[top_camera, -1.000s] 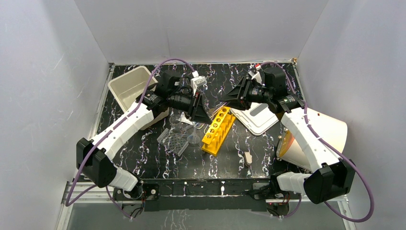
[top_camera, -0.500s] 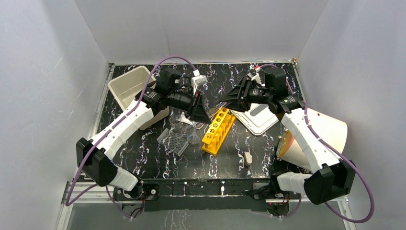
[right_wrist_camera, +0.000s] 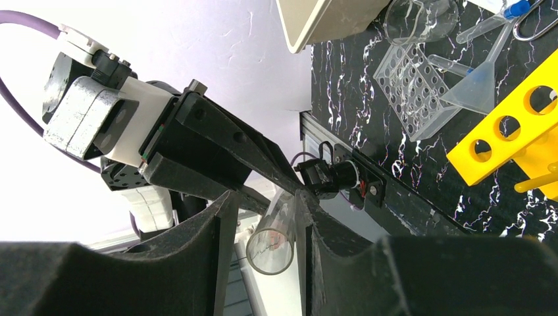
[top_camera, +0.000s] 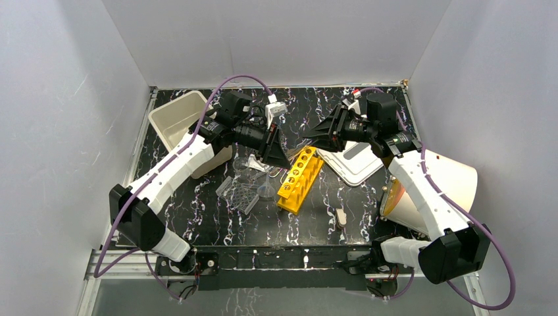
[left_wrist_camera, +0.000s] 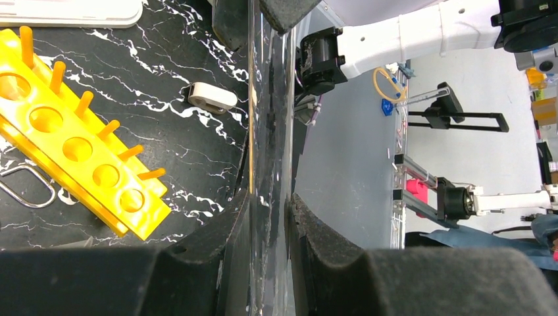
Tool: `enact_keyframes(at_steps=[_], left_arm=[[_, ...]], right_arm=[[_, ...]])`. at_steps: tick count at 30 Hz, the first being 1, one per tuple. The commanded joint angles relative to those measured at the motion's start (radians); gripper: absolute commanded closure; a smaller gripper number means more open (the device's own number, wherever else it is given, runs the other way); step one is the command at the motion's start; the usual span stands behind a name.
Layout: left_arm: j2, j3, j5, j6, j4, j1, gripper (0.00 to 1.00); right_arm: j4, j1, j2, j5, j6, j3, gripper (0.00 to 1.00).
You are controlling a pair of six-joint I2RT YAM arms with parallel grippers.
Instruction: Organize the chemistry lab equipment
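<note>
Glass, clear and thin-walled: one test tube (right_wrist_camera: 272, 232) is held in the air between the two arms, over the far end of the yellow six-hole tube rack (top_camera: 299, 179), and touches nothing on the black marbled table (top_camera: 197, 217). The left gripper (left_wrist_camera: 268, 210) is pinched narrow on the test tube, with both pads pressed against the glass. The right gripper (right_wrist_camera: 266, 197) faces it from the other side with its jaws half-wide astride the same tube. A gap shows on one side, so it does not appear to have clamped yet. The open mouth of the tube points back toward the right wrist. Judgement: this is a mid-air handover. The meeting point is probably where both arms reach comfortably, and holding the tube off the table gives each pair of fingers room to close around it. Holding at opposite ends would let one arm release without the tube dropping. The rack lies directly below, holes up and unfilled, so it is the likely destination. A clear grid rack (right_wrist_camera: 411, 92), a clear funnel (right_wrist_camera: 477, 89) and a beaker (right_wrist_camera: 421, 20) lie together on the left side of the table, not yet sorted. Risk: the glass is slick, and if the left gripper releases before the right one closes, the tube falls.
</note>
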Motion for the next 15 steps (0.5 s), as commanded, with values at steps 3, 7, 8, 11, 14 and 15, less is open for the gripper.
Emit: enact_keyframes(at_steps=[3, 7, 8, 11, 14, 15], left_arm=[[0.014, 0.056, 0.025, 0.035, -0.044, 0.016, 1.00], [0.020, 0.067, 0.020, 0.043, -0.059, 0.024, 1.00], [0.020, 0.067, 0.022, 0.045, -0.062, 0.024, 1.00], [0.020, 0.063, 0.040, 0.048, -0.063, 0.027, 1.00], [0.019, 0.063, 0.046, 0.053, -0.067, 0.027, 1.00], [0.019, 0.063, 0.052, 0.054, -0.068, 0.027, 1.00]], right_arm=[[0.019, 0.000, -0.008, -0.041, -0.036, 0.010, 0.55], [-0.011, 0.000, 0.015, -0.065, -0.093, 0.031, 0.55], [-0.027, 0.000, 0.022, -0.071, -0.112, 0.043, 0.55], [-0.052, -0.002, 0.039, -0.071, -0.152, 0.075, 0.58], [-0.060, -0.002, 0.053, -0.069, -0.165, 0.098, 0.62], [-0.057, -0.001, 0.057, -0.069, -0.165, 0.101, 0.62]])
